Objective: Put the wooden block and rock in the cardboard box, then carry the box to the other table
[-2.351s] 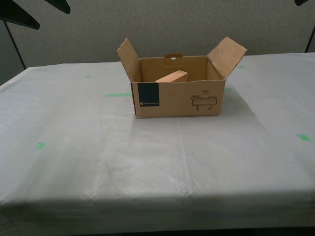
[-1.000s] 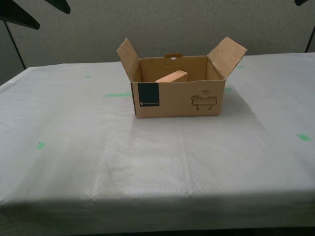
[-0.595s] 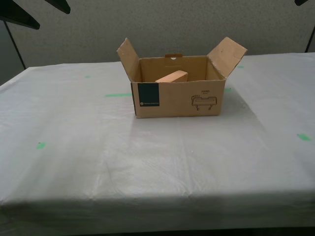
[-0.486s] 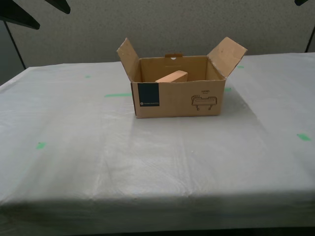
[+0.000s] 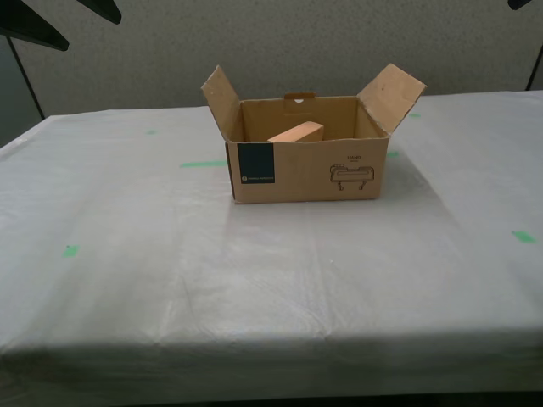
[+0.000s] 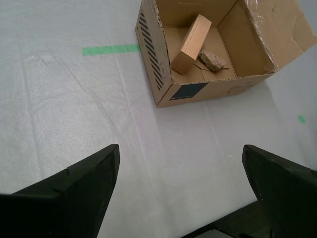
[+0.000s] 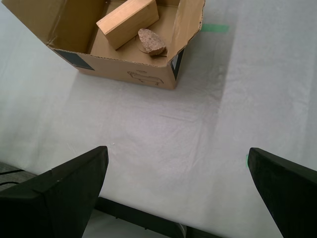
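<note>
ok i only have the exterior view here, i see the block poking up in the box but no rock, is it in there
Observer: Yes. The rock lies on the floor of the cardboard box, beside the wooden block.
Operator: is the block flat or propped
Observer: Propped: in the second wrist view the wooden block leans with one end up against the box's inner wall.
Operator: and the grippers, holding anything
Observer: No. My first gripper and my second gripper both have jaws wide apart, over the sheet of the other table, short of the box.
</note>
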Available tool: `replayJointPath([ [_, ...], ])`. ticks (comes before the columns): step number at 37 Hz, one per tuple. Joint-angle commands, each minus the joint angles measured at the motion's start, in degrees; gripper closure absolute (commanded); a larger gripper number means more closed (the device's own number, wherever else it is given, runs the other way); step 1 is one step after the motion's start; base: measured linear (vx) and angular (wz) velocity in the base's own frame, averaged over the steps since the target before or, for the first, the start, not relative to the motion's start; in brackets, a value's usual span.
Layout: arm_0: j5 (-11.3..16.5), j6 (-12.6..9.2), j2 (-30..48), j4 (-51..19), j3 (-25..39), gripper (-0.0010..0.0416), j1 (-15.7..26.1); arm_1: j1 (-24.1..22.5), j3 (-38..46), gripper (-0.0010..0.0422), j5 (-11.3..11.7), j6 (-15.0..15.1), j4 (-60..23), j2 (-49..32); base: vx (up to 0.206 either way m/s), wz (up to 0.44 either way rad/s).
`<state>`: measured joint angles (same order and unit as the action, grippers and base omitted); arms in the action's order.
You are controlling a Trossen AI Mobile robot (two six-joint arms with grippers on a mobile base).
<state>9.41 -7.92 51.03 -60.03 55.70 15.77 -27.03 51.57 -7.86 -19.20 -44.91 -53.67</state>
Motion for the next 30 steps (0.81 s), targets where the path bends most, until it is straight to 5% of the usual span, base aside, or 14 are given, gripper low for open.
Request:
replayJointPath([
  [1,0.11,-0.02,0.0,0.02,0.04,0.0012,0.02,-0.02,0.07,0.0076,-0.15,0.13,0.04,0.02,0.0,0.0],
  [30,0.11,-0.02,0.0,0.02,0.04,0.0013,0.02,-0.02,0.07,0.0076,-0.15,0.13,0.04,0.02,0.0,0.0],
])
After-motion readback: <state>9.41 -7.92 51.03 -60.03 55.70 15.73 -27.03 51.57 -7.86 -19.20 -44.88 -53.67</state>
